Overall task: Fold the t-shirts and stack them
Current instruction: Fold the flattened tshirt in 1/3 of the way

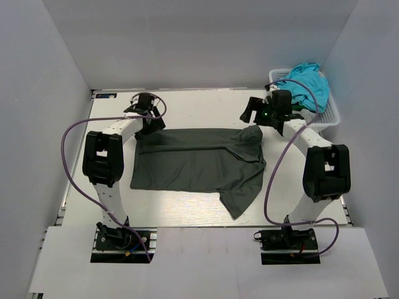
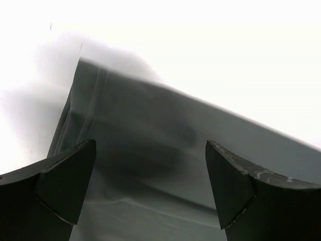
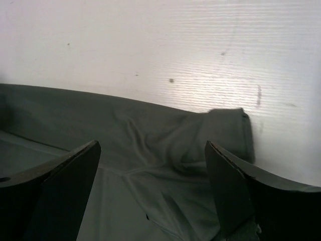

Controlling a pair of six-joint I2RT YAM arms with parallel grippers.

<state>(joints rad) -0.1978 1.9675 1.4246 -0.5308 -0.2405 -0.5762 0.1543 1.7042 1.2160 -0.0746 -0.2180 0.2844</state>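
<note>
Over the dark grey t-shirt's (image 1: 199, 165) far left corner, the left gripper (image 1: 148, 107) hangs wide and empty. The right gripper (image 1: 254, 111), equally wide and empty, hovers above the shirt's far right corner. One shirt lies mid-bench, long axis left to right, a sleeve trailing toward the near edge. One turquoise t-shirt (image 1: 308, 81) sits in the basket (image 1: 330, 117) at the far right corner. Bare bench (image 1: 193, 106) runs along the far edge.

I can read no lettering, number or brand in any of my three views. The only candidate is a small dark strip (image 1: 106, 95) on the white tabletop (image 1: 199, 106), at its far left corner, about eleven o'clock from the dark charcoal-grey cloth t-shirt (image 1: 193, 162). It is too small for me to make out.
</note>
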